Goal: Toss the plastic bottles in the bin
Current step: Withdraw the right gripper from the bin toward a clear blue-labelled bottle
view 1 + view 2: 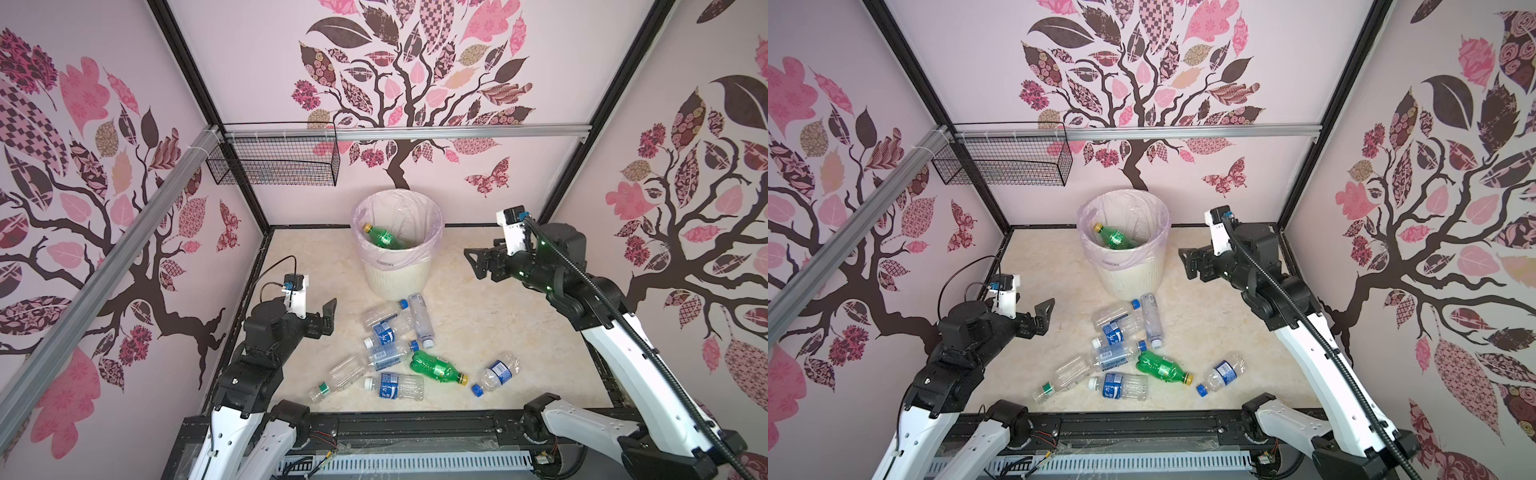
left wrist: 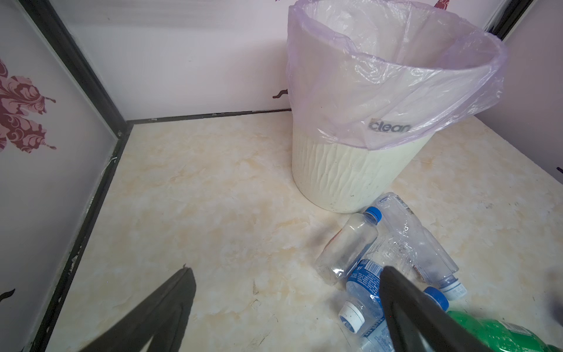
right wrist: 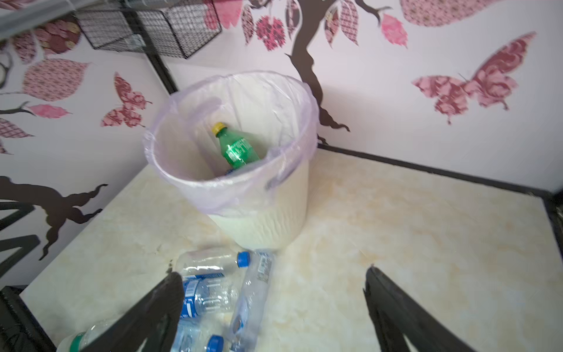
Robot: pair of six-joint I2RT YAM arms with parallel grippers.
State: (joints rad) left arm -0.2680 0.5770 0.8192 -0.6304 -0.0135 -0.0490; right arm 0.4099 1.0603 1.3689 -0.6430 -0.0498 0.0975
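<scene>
On the tabletop: eight plastic bottles lie loose before the bin.
Inside bin: one green bottle.
Bin lettering: I read "clean".
Left gripper: jaws spread, empty.
Right gripper: jaws spread, empty.

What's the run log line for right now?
left pincer open | right pincer open | green bottle in bin | bottle pile on table
</scene>
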